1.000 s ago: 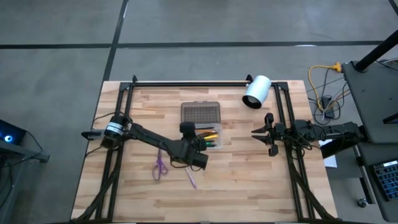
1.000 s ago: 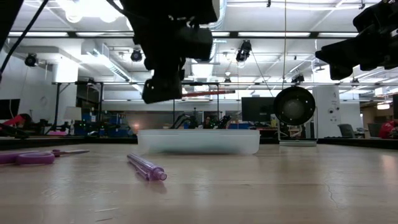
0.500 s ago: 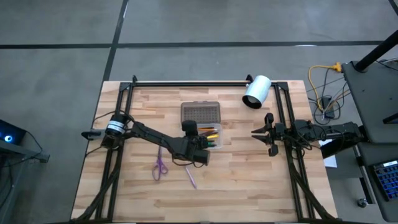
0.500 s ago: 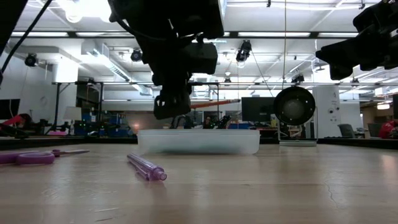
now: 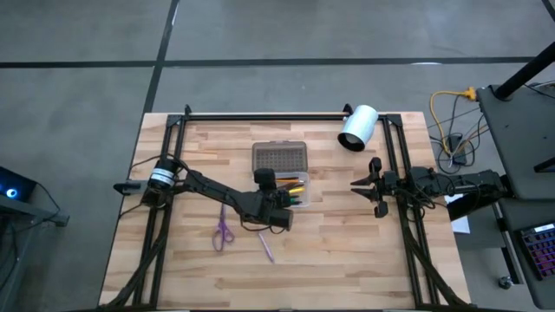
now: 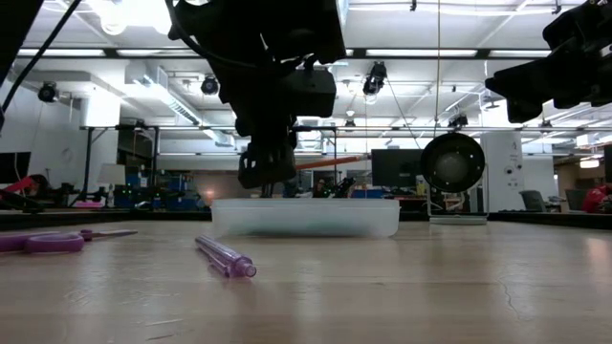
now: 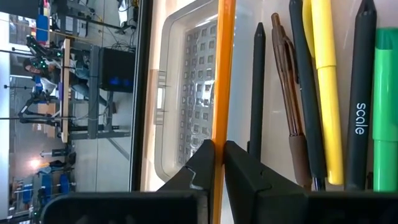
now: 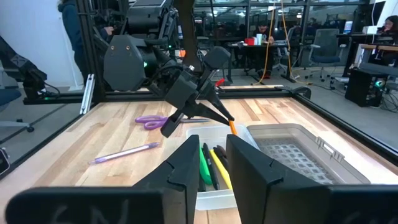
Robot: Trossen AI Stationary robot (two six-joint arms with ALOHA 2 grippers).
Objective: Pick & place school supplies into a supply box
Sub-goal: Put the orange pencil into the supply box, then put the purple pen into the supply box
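Lowered since 1 second ago, the left end effector (image 7: 217,163) pinches an orange pencil (image 7: 221,74) over the supply box (image 5: 282,175) mid-desk, while the right end effector (image 5: 365,185), slightly parted, waits at the desk's right edge.

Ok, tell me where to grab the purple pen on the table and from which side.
Take the purple pen near the middle of its barrel, coming straight down from above. It lies flat on the bare table, clear of the scissors and the supply box, so fingers set across its thin length should close cleanly. The left gripper is busy with an orange pencil.
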